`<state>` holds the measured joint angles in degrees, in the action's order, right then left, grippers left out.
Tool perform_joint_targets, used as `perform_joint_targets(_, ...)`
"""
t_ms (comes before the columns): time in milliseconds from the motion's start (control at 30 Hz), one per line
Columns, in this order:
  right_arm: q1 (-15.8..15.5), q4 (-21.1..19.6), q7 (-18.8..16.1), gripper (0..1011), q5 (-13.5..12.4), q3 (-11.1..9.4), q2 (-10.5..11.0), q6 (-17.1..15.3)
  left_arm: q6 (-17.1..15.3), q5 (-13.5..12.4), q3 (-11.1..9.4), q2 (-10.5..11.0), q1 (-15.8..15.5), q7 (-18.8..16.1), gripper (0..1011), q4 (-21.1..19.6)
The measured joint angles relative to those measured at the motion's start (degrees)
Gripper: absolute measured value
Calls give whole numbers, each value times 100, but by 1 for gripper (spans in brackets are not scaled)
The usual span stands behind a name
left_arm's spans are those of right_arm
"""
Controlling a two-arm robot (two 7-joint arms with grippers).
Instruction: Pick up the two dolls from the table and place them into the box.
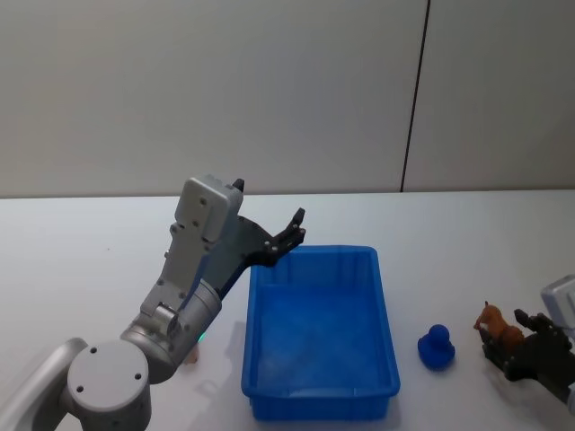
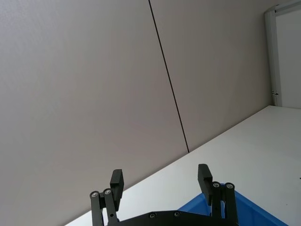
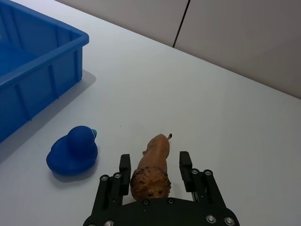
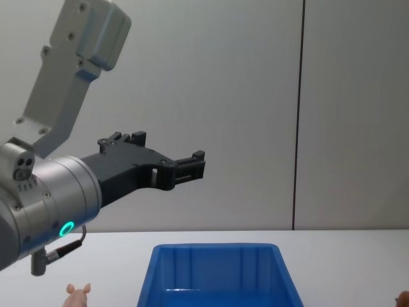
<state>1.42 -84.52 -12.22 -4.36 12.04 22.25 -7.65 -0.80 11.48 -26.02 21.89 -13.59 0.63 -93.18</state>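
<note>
The blue box [image 1: 319, 395] stands open in the middle of the table; its wall also shows in the chest view [image 4: 217, 275] and the right wrist view [image 3: 51, 70]. A pale pink pig doll [image 4: 78, 295] stands on the table left of the box, partly behind my left arm in the head view [image 1: 193, 356]. A brown lion doll [image 3: 153, 162] stands right of the box [image 1: 497, 325]. My right gripper [image 3: 154, 163] is open, its fingers on either side of the lion with small gaps. My left gripper [image 1: 292, 231] hangs open and empty, high over the box's far left corner [image 2: 160, 181].
A small blue duck toy [image 1: 437, 347] sits on the table between the box and the lion [image 3: 73, 150]. The white table runs back to a grey wall with a dark vertical seam [image 1: 413, 99]. My left arm [image 1: 193, 269] rises beside the box's left side.
</note>
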Motion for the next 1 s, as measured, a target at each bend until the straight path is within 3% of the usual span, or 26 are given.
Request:
perform_joint_targets(67,24,16,1,566,8,4,-14,-6,0,0,0,0,0,0,1001,0)
perform_joint_targets(300,71,49,3,390,26,12,-42,-14,0,0,0,0,0,0,1001,0)
perform_joint_targets(667,87,57,17,390,27,12,-53,12,0,0,0,0,0,0,1001,0)
perform_joint_targets(1000,102,-27,117,390,-3,-31,-52,405,0,0,0,0,0,0,1001,0)
